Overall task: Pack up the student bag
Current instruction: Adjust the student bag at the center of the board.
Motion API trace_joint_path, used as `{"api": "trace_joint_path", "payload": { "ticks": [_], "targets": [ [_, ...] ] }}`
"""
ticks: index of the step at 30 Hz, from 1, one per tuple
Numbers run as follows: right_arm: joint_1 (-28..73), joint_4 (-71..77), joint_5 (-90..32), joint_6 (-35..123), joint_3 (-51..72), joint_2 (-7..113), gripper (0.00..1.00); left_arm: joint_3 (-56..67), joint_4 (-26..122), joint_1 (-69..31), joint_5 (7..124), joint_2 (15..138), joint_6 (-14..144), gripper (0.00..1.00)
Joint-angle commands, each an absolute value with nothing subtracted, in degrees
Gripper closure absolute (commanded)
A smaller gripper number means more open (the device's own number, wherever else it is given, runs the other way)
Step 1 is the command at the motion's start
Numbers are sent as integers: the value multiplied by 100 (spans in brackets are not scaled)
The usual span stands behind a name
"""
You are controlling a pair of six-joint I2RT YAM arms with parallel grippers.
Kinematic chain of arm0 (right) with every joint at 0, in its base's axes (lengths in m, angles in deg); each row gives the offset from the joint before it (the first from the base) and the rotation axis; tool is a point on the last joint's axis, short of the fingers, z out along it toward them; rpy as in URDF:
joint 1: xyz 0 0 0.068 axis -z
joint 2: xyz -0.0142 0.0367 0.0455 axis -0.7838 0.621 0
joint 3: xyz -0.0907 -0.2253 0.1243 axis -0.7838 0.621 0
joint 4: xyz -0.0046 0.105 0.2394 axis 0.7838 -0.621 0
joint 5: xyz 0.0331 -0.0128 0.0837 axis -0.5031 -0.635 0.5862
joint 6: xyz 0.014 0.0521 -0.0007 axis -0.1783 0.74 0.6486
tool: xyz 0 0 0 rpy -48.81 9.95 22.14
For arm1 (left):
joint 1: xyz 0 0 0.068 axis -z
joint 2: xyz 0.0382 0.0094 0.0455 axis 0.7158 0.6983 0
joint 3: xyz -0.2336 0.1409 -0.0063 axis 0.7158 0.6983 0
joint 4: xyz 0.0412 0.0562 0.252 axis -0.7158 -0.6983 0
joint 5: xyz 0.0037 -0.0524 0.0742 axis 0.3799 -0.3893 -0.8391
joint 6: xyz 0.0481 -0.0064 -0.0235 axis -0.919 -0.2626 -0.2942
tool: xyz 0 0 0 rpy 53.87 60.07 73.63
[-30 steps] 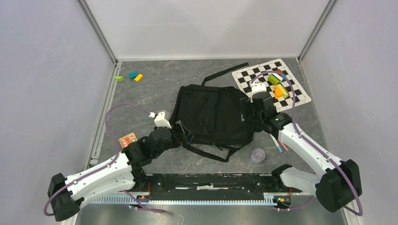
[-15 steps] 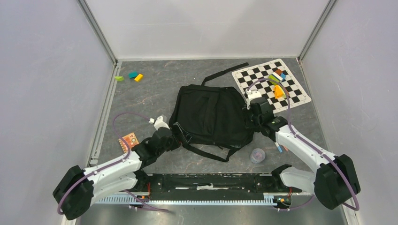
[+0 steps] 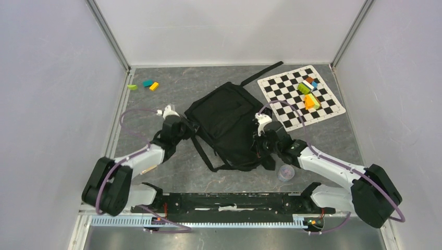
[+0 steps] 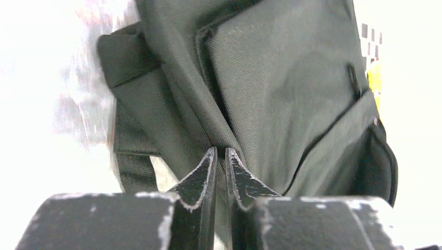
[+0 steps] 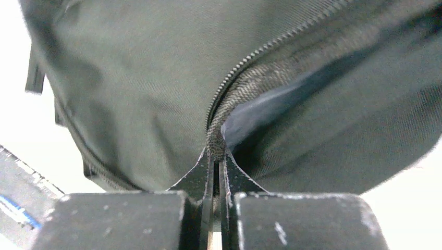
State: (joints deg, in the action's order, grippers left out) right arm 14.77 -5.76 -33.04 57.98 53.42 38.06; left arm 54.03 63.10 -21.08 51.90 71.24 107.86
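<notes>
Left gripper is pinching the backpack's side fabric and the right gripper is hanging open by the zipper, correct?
No: the right gripper is not open; the right wrist view shows it shut on the backpack at its zipper edge. The left gripper does pinch the backpack's side fabric.

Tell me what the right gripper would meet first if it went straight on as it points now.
The student bag: the right gripper pinches its fabric, so it would probably press deeper into the bag.
</notes>
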Motion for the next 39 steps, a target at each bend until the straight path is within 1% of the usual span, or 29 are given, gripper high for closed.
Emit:
{"api": "trace_joint_path", "payload": {
  "ticks": [1, 3, 4, 5, 6, 7, 8, 9, 10, 11, 12, 14, 16, 18, 21, 25, 28, 30, 32, 34, 39],
  "targets": [
    [779, -65, -3146, 6369, 5201, 4010, 100, 4421, 6804, -2707, 5696, 7847, 10036, 87],
    [471, 74, -3177, 6543, 5112, 4059, 100, 4065, 6670, -2932, 5967, 8119, 9791, 86],
    [343, 100, -3202, 6616, 5071, 4069, 100, 3861, 6511, -3004, 6023, 8226, 9655, 84],
    [222, 105, -3244, 6654, 5010, 4059, 100, 3678, 6332, -3071, 6048, 8296, 9503, 79],
    [147, 83, -3281, 6664, 4949, 4033, 99, 3510, 6110, -3116, 6047, 8306, 9340, 67],
    [99, 17, -3337, 6664, 4889, 3978, 95, 3388, 5923, -3137, 6024, 8284, 9210, 53],
    [98, -98, -3399, 6635, 4812, 3908, 87, 3281, 5725, -3142, 5980, 8216, 9058, 35],
    [97, -232, -3537, 6584, 4719, 3814, 76, 3196, 5538, -3138, 5972, 8117, 8914, 22],
    [100, -460, -3793, 6508, 4599, 3698, 65, 3119, 5325, -3139, 5972, 8020, 8801, 14],
    [98, -683, -4038, 6382, 4432, 3580, 53, 3050, 5129, -3138, 5972, 7878, 8676, 11],
    [104, -964, -4330, 6237, 4239, 3490, 44, 2946, 4870, -3138, 5966, 7771, 8559, 8],
    [190, -1465, -4851, 5988, 3870, 3336, 33, 2750, 4390, -3129, 6042, 7506, 8360, 5],
    [450, -1796, -5106, 5747, 3590, 3258, 27, 2371, 3832, -3121, 6308, 7401, 8162, 3],
    [827, -1857, -5040, 5553, 3469, 3215, 24, 1883, 3285, -3108, 6673, 7482, 7933, 2],
    [1592, -1763, -4688, 5390, 3461, 3296, 23, 1147, 2685, -2989, 7128, 7780, 7554, 2],
    [2140, -1540, -4639, 5184, 3360, 3818, 26, 698, 2542, -2457, 7425, 8305, 6971, 2],
    [2331, -1290, -4631, 4774, 3169, 4330, 35, 314, 2317, -1701, 7496, 8857, 6146, 1],
    [2472, -1211, -4645, 4515, 3040, 4621, 37, -25, 1973, -1178, 7376, 9253, 5491, 1],
    [2658, -1226, -4457, 4333, 2910, 4868, 41, -294, 1670, -800, 7222, 9606, 4838, 1],
    [2788, -1271, -4230, 4299, 2849, 5021, 46, -336, 1600, -584, 7030, 9844, 4593, 0],
    [2876, -1340, -3999, 4533, 2953, 5179, 46, -85, 1841, -343, 6546, 10117, 4483, 0]
  ]
}}
